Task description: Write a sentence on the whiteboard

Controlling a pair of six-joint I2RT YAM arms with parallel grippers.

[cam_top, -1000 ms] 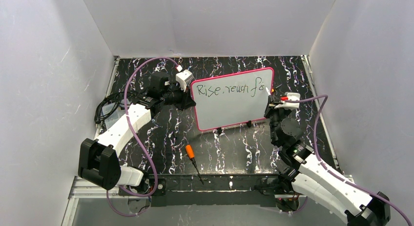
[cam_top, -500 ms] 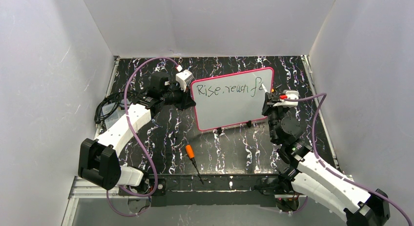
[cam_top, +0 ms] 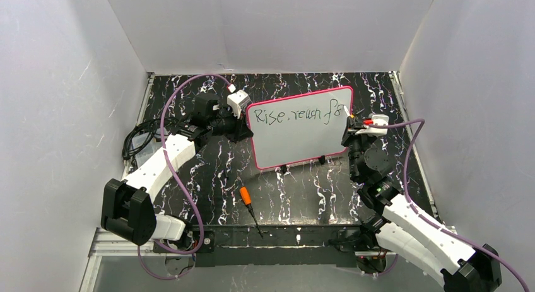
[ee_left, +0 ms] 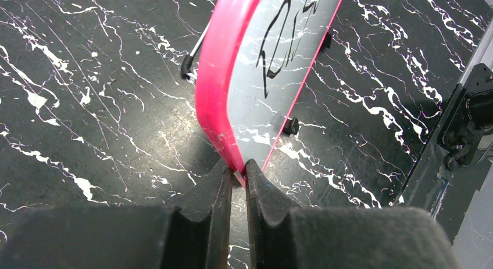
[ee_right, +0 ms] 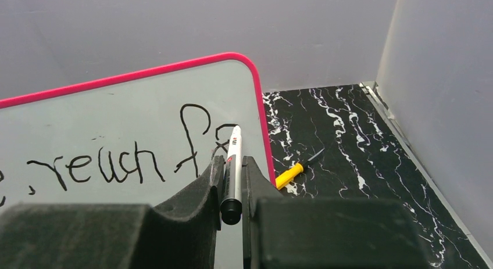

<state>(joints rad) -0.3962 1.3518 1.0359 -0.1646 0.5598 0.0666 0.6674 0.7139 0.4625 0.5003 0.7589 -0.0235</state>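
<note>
Even diffuse light, soft shadows, sharp focus.

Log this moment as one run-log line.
left jaws: shut on whiteboard frame | right jaws: shut on marker, tip at board | sentence: reads "Rise, reach fo"

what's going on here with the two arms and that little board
The left gripper is clamped on the pink edge of the whiteboard, steadying it. The right gripper holds a marker with its tip near the board's top right corner, partway through the sentence, which reads roughly "Rise, reach fo" so far.
</note>
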